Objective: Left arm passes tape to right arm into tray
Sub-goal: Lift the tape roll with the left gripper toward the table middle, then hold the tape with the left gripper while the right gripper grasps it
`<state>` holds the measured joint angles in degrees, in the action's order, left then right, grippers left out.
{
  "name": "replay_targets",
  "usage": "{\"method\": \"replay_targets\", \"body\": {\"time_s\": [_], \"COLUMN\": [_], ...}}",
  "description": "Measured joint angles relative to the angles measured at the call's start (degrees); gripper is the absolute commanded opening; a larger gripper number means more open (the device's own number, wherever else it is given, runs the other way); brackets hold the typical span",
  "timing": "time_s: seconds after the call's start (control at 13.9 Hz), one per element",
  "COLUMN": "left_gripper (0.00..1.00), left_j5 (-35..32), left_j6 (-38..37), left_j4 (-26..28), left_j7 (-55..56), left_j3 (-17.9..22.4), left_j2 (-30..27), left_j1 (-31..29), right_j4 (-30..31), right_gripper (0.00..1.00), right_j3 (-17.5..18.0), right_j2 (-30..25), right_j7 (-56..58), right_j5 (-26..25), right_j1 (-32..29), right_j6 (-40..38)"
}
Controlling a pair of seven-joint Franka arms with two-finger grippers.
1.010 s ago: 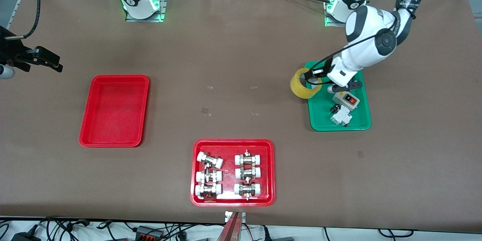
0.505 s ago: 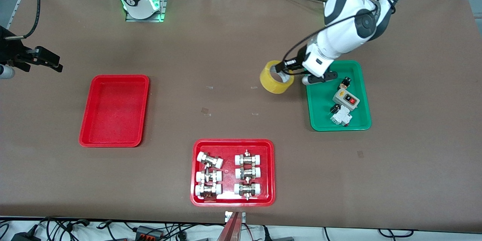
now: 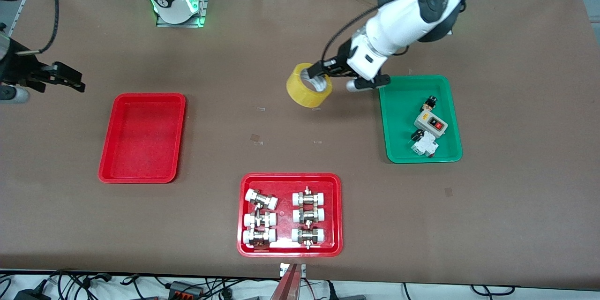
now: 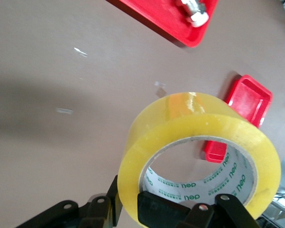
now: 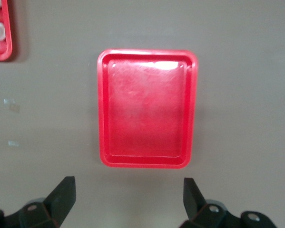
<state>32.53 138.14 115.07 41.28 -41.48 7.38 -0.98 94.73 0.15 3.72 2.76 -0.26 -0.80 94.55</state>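
The tape [image 3: 307, 88], a yellow roll with a wide hole, hangs in the air over the bare table between the green tray and the plain red tray. My left gripper [image 3: 315, 75] is shut on its wall, one finger inside the hole and one outside. The left wrist view shows the tape [image 4: 199, 128] close up in the left gripper [image 4: 132, 209]. The tray [image 3: 143, 137], plain red and with nothing in it, lies toward the right arm's end of the table. My right gripper [image 3: 74, 80] hovers open beside that end. In the right wrist view the tray [image 5: 147, 109] shows past the open right gripper [image 5: 128, 187].
A green tray [image 3: 398, 117] holding a grey switch box [image 3: 430, 124] and small electrical parts sits at the left arm's end. A wider red tray [image 3: 290, 179] with several metal pipe fittings lies nearest the front camera.
The left arm has carried the tape from above the green tray's edge to over the table's middle, toward the right arm's end. The right gripper has shifted slightly and stays open.
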Motion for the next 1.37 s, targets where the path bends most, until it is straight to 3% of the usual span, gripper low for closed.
{"method": "replay_targets", "body": {"time_s": [0.58, 1.01, 1.37], "left_gripper": [0.01, 0.01, 0.01], "left_j5": [0.08, 0.08, 0.08], "left_j6": [2.63, 2.63, 3.9], "left_j4": [-9.83, -10.18, -10.4], "left_j7": [5.53, 6.61, 6.74], "left_j3": [-0.07, -0.05, -0.01], "left_j2": [7.41, 8.9, 9.3], "left_j1": [3.86, 6.18, 6.22], "right_j4": [-0.24, -4.7, -5.23], "right_gripper": [1.0, 1.0, 1.0], "right_j3": [0.38, 0.53, 0.53], "right_j2": [4.83, 5.45, 7.08], "right_j7": [0.07, 0.05, 0.3], "right_j5": [3.91, 16.2, 30.02], "right_j1": [6.8, 11.86, 12.7], "right_j6": [-2.24, -2.19, -2.32]}}
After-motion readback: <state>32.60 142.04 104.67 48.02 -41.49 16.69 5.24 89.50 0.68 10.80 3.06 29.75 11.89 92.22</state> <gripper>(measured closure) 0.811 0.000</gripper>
